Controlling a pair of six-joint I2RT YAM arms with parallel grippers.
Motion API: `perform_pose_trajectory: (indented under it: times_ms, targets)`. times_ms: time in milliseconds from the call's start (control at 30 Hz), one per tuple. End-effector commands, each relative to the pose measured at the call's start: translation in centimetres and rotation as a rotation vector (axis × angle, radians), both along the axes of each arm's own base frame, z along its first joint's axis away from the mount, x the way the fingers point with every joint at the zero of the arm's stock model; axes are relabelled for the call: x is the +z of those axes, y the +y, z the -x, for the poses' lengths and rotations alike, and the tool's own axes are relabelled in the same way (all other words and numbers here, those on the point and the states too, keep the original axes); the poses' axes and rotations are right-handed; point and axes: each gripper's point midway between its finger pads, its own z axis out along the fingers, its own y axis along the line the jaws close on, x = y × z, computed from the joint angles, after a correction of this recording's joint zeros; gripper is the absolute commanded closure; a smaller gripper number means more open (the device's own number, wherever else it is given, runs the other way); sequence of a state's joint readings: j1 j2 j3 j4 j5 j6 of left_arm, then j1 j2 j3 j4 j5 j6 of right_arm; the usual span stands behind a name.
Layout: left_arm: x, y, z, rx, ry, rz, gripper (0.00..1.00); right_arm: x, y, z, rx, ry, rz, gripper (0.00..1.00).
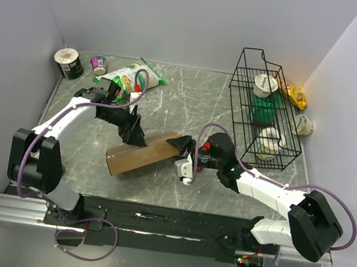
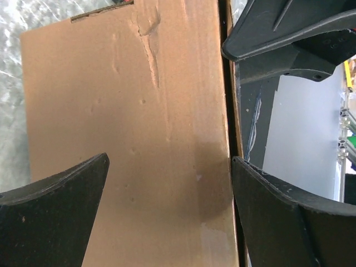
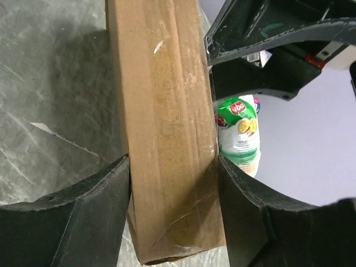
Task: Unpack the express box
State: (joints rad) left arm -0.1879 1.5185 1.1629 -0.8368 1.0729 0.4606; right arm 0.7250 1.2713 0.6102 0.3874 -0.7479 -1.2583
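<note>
The express box (image 1: 143,154), flat brown cardboard, is held tilted in the air above the middle of the table. My right gripper (image 1: 181,149) is shut on its right end. In the right wrist view the box (image 3: 161,111) fills the gap of the right gripper (image 3: 172,161) and touches both fingers. My left gripper (image 1: 136,136) is at the box's far edge. In the left wrist view the left gripper (image 2: 169,161) is spread open over the box's broad face (image 2: 128,111), with its right finger (image 2: 278,217) along the box's edge.
A green-and-white snack bag (image 1: 130,78) lies at the back left, also in the right wrist view (image 3: 240,136). Two cups (image 1: 69,62) stand in the back left corner. A black wire basket (image 1: 238,109) with cups stands at the right, with a yellow packet (image 1: 295,94) and a cup (image 1: 303,125) beside it.
</note>
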Motion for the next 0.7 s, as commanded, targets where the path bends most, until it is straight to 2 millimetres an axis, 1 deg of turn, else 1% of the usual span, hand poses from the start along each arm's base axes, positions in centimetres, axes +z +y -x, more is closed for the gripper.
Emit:
perform_pose_trajectory:
  times_ms: [0, 33, 67, 100, 133, 167, 200, 233, 267, 300, 367, 400, 433, 467, 500, 567, 667]
  targets:
    - [-0.4, -0.4, 1.3, -0.037, 0.032, 0.028, 0.04, 6.2, 0.2, -0.8, -0.013, -0.208, -0.142, 1.00]
    - [-0.6, -0.5, 1.4, -0.039, 0.040, 0.035, 0.03, 6.6, 0.2, -0.7, -0.012, -0.220, -0.153, 1.00]
    - [-0.7, -0.6, 1.5, -0.045, 0.047, 0.040, 0.03, 6.3, 0.1, -0.7, -0.011, -0.233, -0.149, 1.00]
    - [-1.0, -0.9, 1.6, -0.060, 0.051, 0.041, 0.03, 6.3, 0.2, -0.9, -0.024, -0.248, -0.151, 1.00]
    - [-1.0, -1.1, 1.7, -0.066, 0.058, 0.044, 0.03, 6.7, 0.2, -1.1, -0.037, -0.274, -0.163, 1.00]
    - [-1.0, -1.3, 1.7, -0.075, 0.053, 0.047, 0.03, 6.7, 0.3, -1.5, -0.050, -0.302, -0.161, 1.00]
    - [-1.1, -1.5, 1.8, -0.084, 0.058, 0.049, 0.03, 6.3, 0.4, -1.9, -0.063, -0.312, -0.155, 1.00]
    - [-0.9, -1.8, 1.8, -0.090, 0.056, 0.053, 0.04, 7.5, 0.4, -2.6, -0.101, -0.364, -0.192, 1.00]
    - [-0.7, -2.2, 2.0, -0.106, 0.050, 0.051, 0.04, 7.6, 0.5, -2.9, -0.116, -0.390, -0.200, 1.00]
    - [-0.6, -2.4, 2.0, -0.114, 0.042, 0.046, 0.04, 7.2, 0.6, -3.5, -0.136, -0.403, -0.196, 1.00]
    - [-0.4, -2.9, 2.1, -0.133, 0.015, 0.030, 0.04, 8.1, 0.8, -4.3, -0.179, -0.452, -0.214, 1.00]
    - [-0.4, -3.0, 2.0, -0.127, 0.015, 0.014, 0.03, 8.1, 1.0, -4.5, -0.185, -0.455, -0.219, 1.00]
    - [-0.8, -3.1, 1.9, -0.115, 0.018, -0.009, 0.03, 8.2, 1.1, -4.6, -0.187, -0.459, -0.223, 1.00]
    - [-1.8, -3.0, 1.0, -0.081, -0.010, -0.064, 0.03, 8.5, 1.1, -4.7, -0.193, -0.467, -0.233, 1.00]
    - [-2.2, -2.9, 0.7, -0.044, 0.018, -0.083, 0.02, 8.3, 1.2, -4.7, -0.191, -0.468, -0.232, 1.00]
    - [-3.7, -2.4, -0.1, 0.021, 0.041, -0.145, 0.01, 8.3, 1.3, -4.5, -0.190, -0.459, -0.245, 1.00]
    - [-5.1, -2.1, -0.8, 0.056, 0.065, -0.188, 0.04, 8.2, 1.2, -4.3, -0.185, -0.409, -0.236, 1.00]
